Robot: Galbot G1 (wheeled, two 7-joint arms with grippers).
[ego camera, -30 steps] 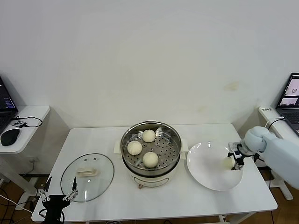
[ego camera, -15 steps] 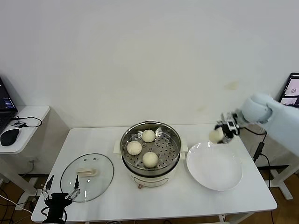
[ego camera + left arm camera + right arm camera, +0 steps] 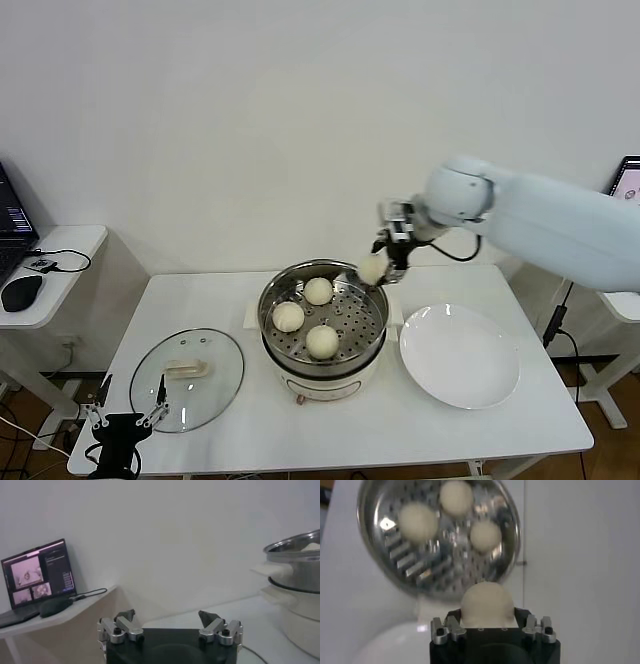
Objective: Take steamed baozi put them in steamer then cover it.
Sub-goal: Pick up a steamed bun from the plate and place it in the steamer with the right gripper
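Aloft over the steamer (image 3: 322, 322) rim, the fourth baozi (image 3: 372, 268) is clamped by the right hand (image 3: 385, 262); soft and light, it is best pinched gently across its middle. The left hand (image 3: 128, 418), jaws apart, is parked low by the cover (image 3: 188, 378).

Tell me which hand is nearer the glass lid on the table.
Left. The left hand hangs open at the table's front edge, just beside the glass lid. The right hand holds a baozi above the steamer, far away.
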